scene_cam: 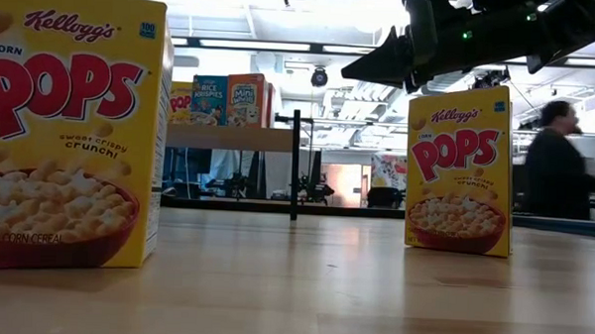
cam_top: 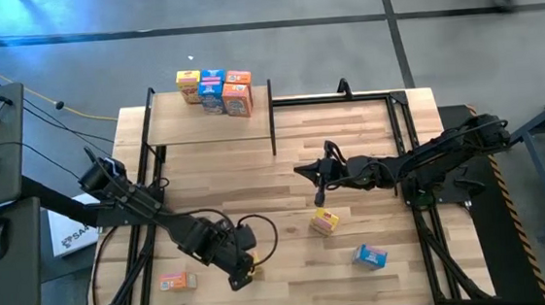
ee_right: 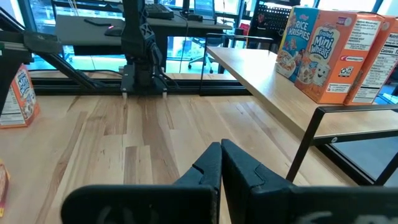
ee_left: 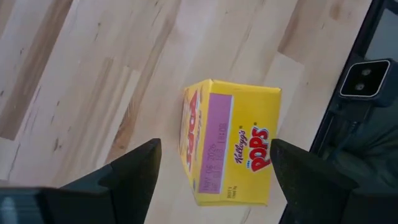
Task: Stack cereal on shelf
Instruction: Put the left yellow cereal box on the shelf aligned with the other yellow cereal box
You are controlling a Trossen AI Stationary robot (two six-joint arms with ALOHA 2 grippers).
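A yellow cereal box (ee_left: 230,146) stands upright on the table near its front edge, and fills the left of the low view (scene_cam: 66,129). My left gripper (ee_left: 216,149) hangs open above it, pointing down, one finger on each side of the box top without touching it; the high view (cam_top: 243,270) shows it too. My right gripper (cam_top: 318,173) is shut and holds nothing; it points level toward the table's left, above mid-table (ee_right: 221,149). The shelf (cam_top: 210,128) stands at the far left, bearing a yellow, two blue and two orange boxes (cam_top: 214,91) at its far edge.
A second yellow box (cam_top: 324,222) stands below my right gripper (scene_cam: 460,168). A blue box (cam_top: 369,255) lies near the front right and an orange one (cam_top: 174,281) at the front left. Black frame posts (cam_top: 272,123) edge the table. A person (scene_cam: 551,161) is beyond the table.
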